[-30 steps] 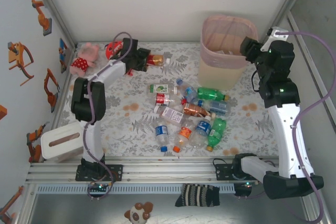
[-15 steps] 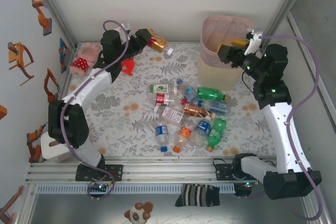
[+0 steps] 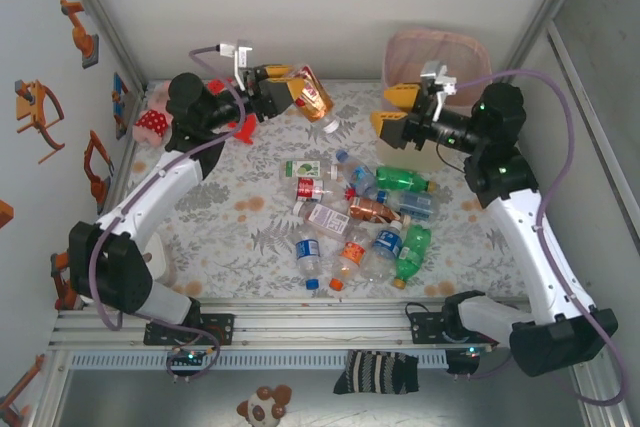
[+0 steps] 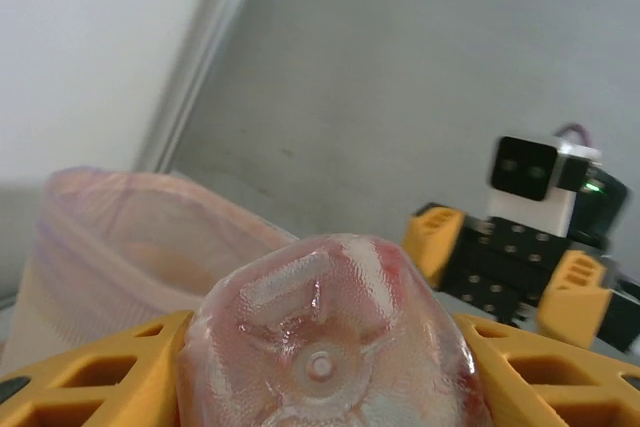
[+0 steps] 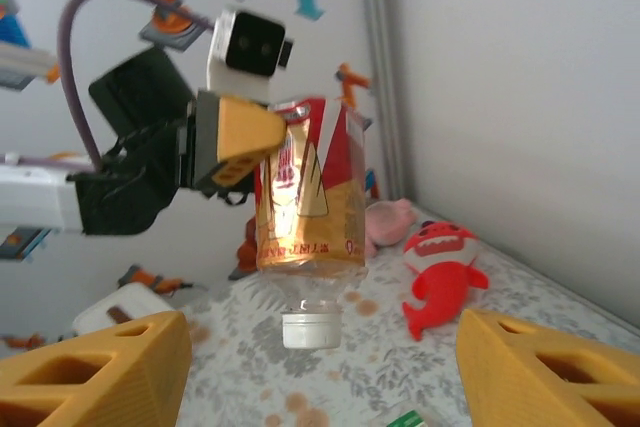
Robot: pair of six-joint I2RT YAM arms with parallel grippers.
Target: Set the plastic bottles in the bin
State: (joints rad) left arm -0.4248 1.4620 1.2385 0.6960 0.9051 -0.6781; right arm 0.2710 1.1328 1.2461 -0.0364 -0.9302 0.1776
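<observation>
Since the earlier frame, we see the left gripper (image 3: 288,87) raised and carried rightward, its fingers (image 4: 100,372) pinching the base end of a red-and-gold bottle (image 3: 314,99). The bottle's long axis hangs near vertical, white cap down, with its clear dimpled base seated between them. Below, the remaining bottles (image 3: 365,212) lie heaped on the table (image 3: 230,197). Facing it, the right gripper (image 3: 393,110) holds its jaws spread and empty, before the bin (image 3: 470,45).
</observation>
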